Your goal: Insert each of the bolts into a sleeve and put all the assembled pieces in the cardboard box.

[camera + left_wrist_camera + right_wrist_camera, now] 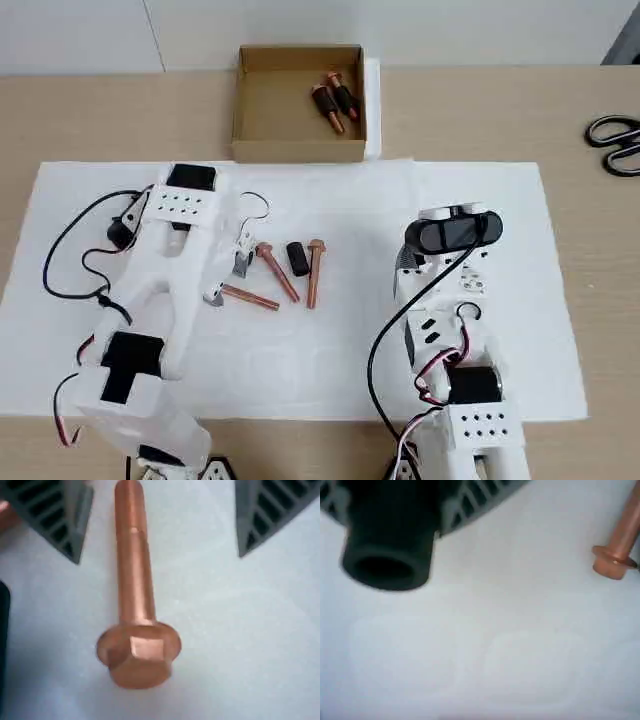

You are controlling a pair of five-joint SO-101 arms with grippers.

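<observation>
Sleeve (387,540) fills right fingers (475,497) — left fingers (60,515) straddle bolt (135,590).

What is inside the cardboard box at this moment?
Two bolts pushed into black sleeves lie side by side near the right wall of the cardboard box. The sleeves cover part of each shank.

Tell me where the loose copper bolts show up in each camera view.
High view: three loose bolts on the white sheet, beside the left pincer.
Left wrist view: one bolt lies between the open fingers, head nearest the camera.
Right wrist view: one bolt head at the picture's edge, apart from the held black sleeve.
Shared landmark: the white sheet beneath them.
</observation>
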